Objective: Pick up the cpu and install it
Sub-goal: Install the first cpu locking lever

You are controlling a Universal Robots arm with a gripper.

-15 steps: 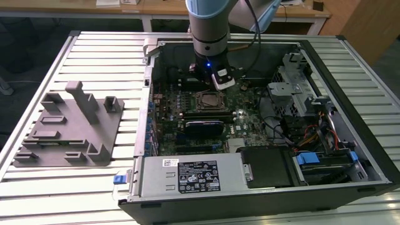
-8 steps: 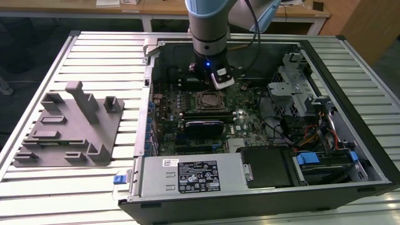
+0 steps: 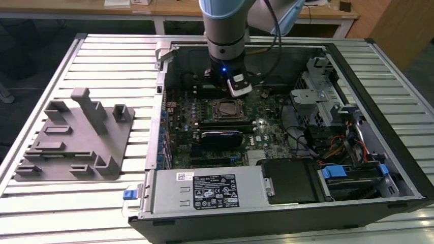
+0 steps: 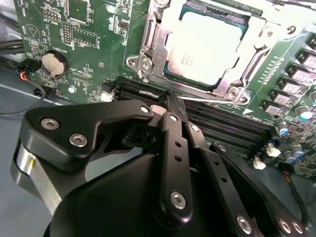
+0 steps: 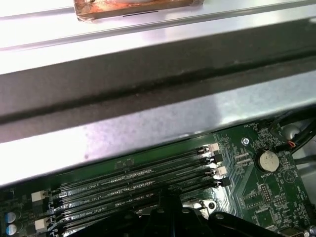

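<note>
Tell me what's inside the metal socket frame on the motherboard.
The cpu sits inside the socket frame, silver top showing. Its underside and the contacts beneath are covered. The gripper hangs beside it, holding nothing.

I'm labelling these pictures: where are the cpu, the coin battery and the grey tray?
cpu (image 4: pixel 210 47), second wrist view, middle of its silver top.
coin battery (image 4: pixel 53 61), second wrist view, its face.
grey tray (image 3: pixel 58 145), exterior view, flat base.

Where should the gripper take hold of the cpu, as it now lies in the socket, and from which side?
By two opposite edges of the silver top plate, coming straight down from above. The cpu lies flat inside the socket frame, which surrounds its rim, so a sideways approach looks blocked. The gripper is over the memory slots beside it.
</note>
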